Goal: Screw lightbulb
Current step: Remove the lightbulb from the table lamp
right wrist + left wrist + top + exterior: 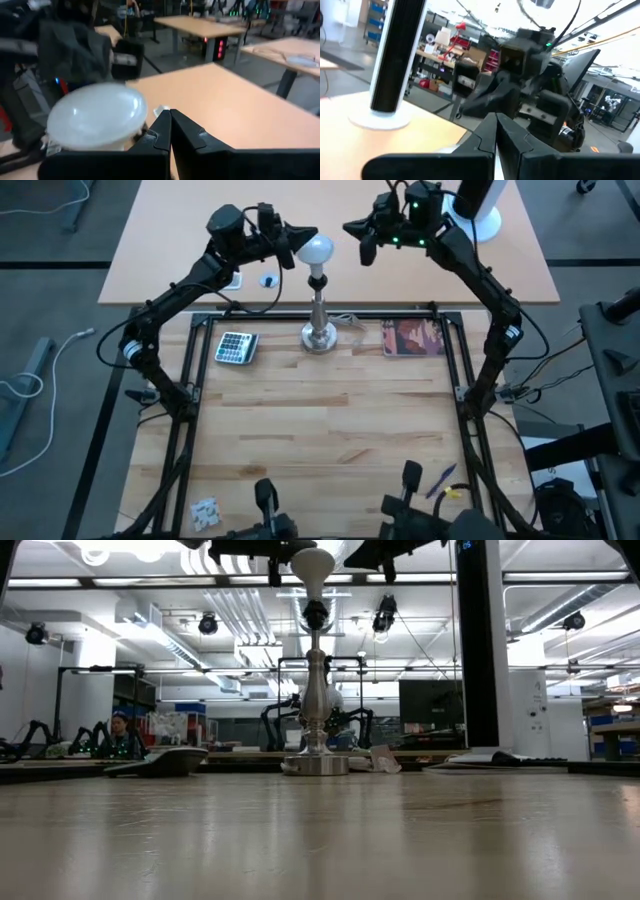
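Note:
The white frosted lightbulb (316,249) sits upright with its base in the black socket at the top of the silver stand (318,312), which rests on its round foot at the far middle of the wooden table. In the low view the bulb (313,564) tops the stand (316,690). My left gripper (308,234) is shut, just left of the bulb and level with it. My right gripper (351,227) is shut, a little to the bulb's right. The right wrist view shows the bulb (97,117) beside my shut fingers (162,131), apart from them.
A calculator (236,347) lies left of the stand and a reddish book (413,337) right of it. A black column on a white round base (478,210) stands on the far table behind my right arm. Small bits (205,513) and a pen (440,480) lie near the front edge.

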